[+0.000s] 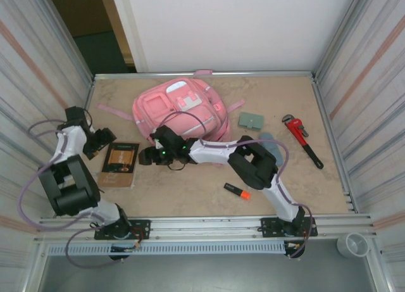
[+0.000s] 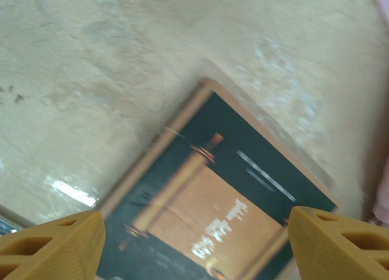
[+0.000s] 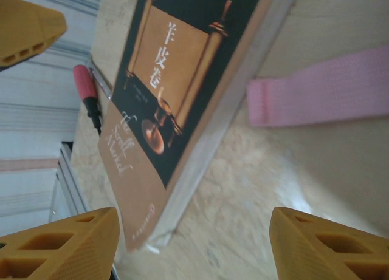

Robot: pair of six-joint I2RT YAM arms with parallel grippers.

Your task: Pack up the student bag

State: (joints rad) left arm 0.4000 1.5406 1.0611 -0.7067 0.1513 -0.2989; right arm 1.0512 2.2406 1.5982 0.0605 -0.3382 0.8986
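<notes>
The student bag (image 1: 180, 108), a large pink backpack with white patches, lies flat at the back middle of the table. A dark-covered book (image 1: 120, 164) with a tan scroll picture lies in front of it to the left. My left gripper (image 1: 104, 142) hovers open over the book's far left corner; its view looks down on the book (image 2: 225, 213) between the wide-apart fingers (image 2: 55, 243). My right gripper (image 1: 144, 156) is open just right of the book (image 3: 176, 92), low over bare tabletop, with nothing between its fingers (image 3: 331, 243). One pink bag strap (image 3: 322, 95) lies nearby.
An orange marker (image 1: 237, 191) lies front centre. A green case (image 1: 251, 120) and a red pipe wrench (image 1: 302, 140) lie to the right, with a grey-blue item (image 1: 272, 146) partly under the right arm. A pink-red pen-like thing (image 3: 85, 88) lies beyond the book. Metal walls enclose the table.
</notes>
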